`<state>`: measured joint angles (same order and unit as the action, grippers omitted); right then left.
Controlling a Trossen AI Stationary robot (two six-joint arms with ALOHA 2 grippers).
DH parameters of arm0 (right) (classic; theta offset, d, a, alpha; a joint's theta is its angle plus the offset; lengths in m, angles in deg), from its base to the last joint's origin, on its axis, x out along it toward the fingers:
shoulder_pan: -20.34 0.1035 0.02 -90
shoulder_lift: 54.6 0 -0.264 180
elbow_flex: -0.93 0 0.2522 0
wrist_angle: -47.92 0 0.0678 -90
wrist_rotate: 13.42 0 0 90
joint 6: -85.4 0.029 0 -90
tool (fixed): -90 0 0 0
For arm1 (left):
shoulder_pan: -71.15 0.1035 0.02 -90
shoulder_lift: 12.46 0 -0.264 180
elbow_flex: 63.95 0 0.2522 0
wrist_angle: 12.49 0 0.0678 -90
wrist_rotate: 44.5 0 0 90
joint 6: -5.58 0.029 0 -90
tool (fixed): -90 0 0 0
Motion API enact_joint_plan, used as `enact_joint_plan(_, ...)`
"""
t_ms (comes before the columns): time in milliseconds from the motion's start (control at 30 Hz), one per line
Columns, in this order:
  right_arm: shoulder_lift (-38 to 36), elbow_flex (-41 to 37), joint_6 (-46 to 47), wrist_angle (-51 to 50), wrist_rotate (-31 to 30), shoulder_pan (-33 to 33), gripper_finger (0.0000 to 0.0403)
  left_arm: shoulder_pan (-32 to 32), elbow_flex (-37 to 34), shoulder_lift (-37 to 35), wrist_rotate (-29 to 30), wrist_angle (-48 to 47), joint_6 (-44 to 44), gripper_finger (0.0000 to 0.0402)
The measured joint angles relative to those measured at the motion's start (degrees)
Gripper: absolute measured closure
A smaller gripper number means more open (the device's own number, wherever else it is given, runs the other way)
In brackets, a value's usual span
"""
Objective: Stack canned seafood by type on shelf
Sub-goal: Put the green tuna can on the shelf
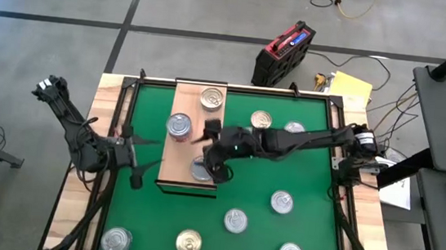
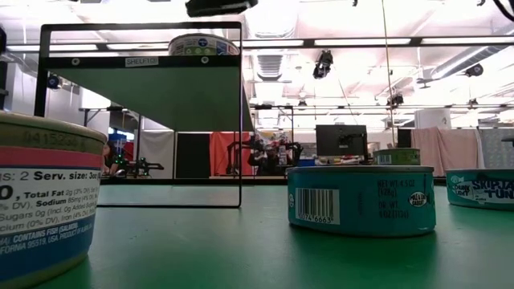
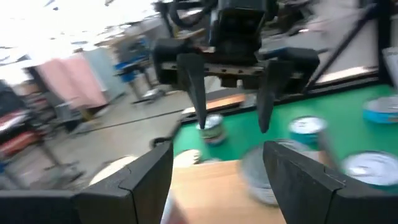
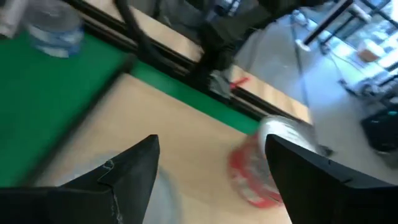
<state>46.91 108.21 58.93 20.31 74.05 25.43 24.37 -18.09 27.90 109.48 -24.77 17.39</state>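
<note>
High view: shelf [image 1: 181,150] runs lengthwise away from the front edge; right pincer [image 1: 206,133] gapes above it, left pincer [image 1: 139,160] spread.

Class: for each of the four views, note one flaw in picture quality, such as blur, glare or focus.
High view: sharp, evenly lit. Low view: ceiling lights glare; nearest can looms soft. Left wrist view: motion blur smears the cans. Right wrist view: red-labelled can and shelf streaked.
</note>
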Motion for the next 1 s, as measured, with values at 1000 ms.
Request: enact_joint_plan(1000,-11.77,-36.44,10.72,42.07,-0.49,10.22,0.0145,0.03,1.8,24.68,-1.55,20.47,-4.33,0.0169)
